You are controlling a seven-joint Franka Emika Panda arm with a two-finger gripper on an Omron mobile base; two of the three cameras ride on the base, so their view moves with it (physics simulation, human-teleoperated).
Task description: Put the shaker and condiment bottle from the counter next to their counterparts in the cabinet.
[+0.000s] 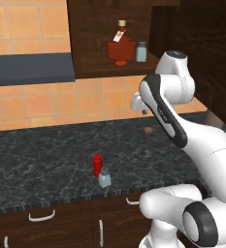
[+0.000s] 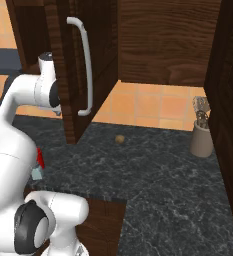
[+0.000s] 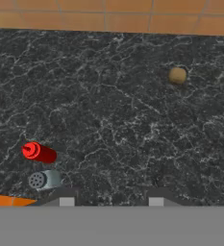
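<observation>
Slim red condiment bottle upright, touching pale grey-capped shaker on marbled surface, jaws open, empty, above.

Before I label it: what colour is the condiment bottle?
All red condiment bottle, clearest in the left base view.

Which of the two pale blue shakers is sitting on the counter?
The shaker beside the red condiment bottle near the counter's front edge; its twin stands on the cabinet shelf beside the red-brown flask.

open counter around shaker, condiment bottle touching behind
</observation>
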